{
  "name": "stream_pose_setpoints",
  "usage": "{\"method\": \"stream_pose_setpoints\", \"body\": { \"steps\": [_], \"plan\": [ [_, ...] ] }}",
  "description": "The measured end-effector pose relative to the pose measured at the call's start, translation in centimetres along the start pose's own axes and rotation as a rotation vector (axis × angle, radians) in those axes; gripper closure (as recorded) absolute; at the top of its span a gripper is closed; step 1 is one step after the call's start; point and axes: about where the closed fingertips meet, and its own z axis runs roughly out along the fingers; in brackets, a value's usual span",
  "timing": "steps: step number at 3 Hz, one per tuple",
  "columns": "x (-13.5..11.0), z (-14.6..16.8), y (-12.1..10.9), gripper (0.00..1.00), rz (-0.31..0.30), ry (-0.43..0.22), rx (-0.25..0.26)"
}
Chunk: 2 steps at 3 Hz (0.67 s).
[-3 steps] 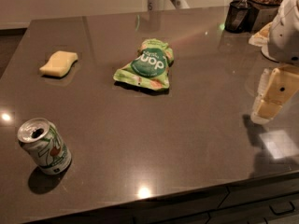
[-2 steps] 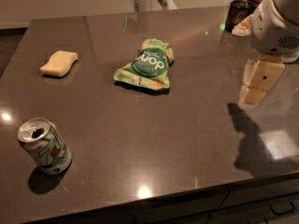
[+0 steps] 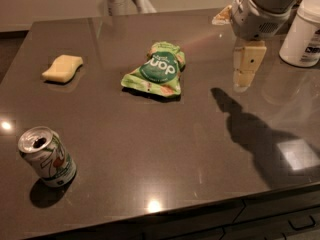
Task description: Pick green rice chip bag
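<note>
The green rice chip bag [image 3: 159,69] lies flat on the dark table [image 3: 150,149], near its middle toward the back. It is crumpled light-green foil with a dark green round logo and white letters facing up. My gripper [image 3: 245,76] hangs from the white arm at the upper right, above the table surface and to the right of the bag, well apart from it. It holds nothing I can see. Its shadow falls on the table below and to the right.
A silver-and-green soda can [image 3: 47,156] stands open at the front left. A yellow sponge [image 3: 62,68] lies at the back left. A white jar [image 3: 305,31] stands at the back right. The table's front edge runs along the bottom.
My gripper has moved left and toward the table's middle, closer to the bag. The bag, can and sponge have not moved.
</note>
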Motion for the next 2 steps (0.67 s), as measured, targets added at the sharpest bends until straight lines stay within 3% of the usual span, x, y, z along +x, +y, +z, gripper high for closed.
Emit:
{"method": "stream_pose_setpoints", "body": {
  "steps": [2],
  "plan": [
    [-1.1, 4.4, -4.4, 0.0, -0.239, -0.014, -0.068]
  ]
}}
